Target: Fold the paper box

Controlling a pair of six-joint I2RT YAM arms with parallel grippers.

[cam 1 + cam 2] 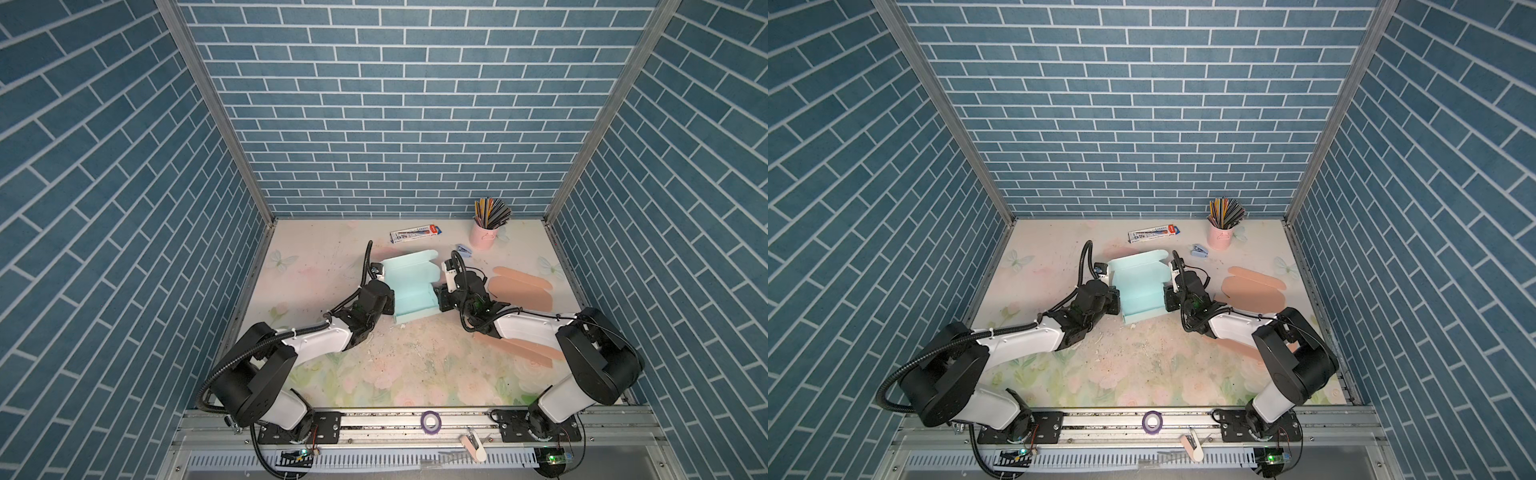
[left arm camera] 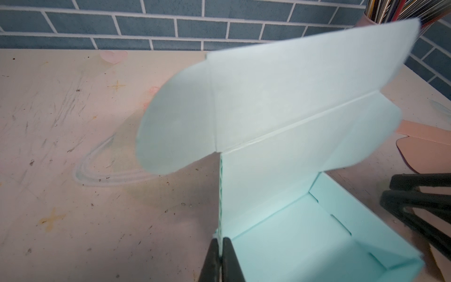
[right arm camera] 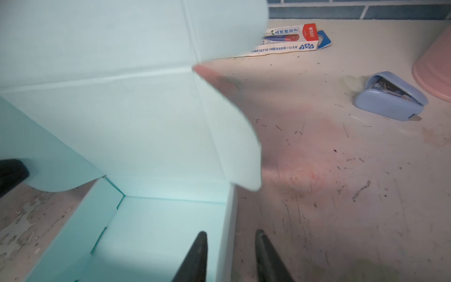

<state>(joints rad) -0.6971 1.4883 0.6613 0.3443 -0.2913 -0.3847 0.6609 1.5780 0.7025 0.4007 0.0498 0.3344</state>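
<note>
The light teal paper box sits mid-table, partly formed, with its lid panel and rounded flaps raised at the far side. My left gripper is shut on the box's left side wall, pinching the thin cardboard edge. My right gripper is open and near the right side wall. Both fingers are still clear of the box, with a gap to the wall. The right gripper's fingers also show in the left wrist view.
A pink cup of pencils, a pencil carton and a small blue stapler lie behind the box. Flat peach cardboard blanks lie right of it, partly under the right arm. A tape roll sits on the front rail.
</note>
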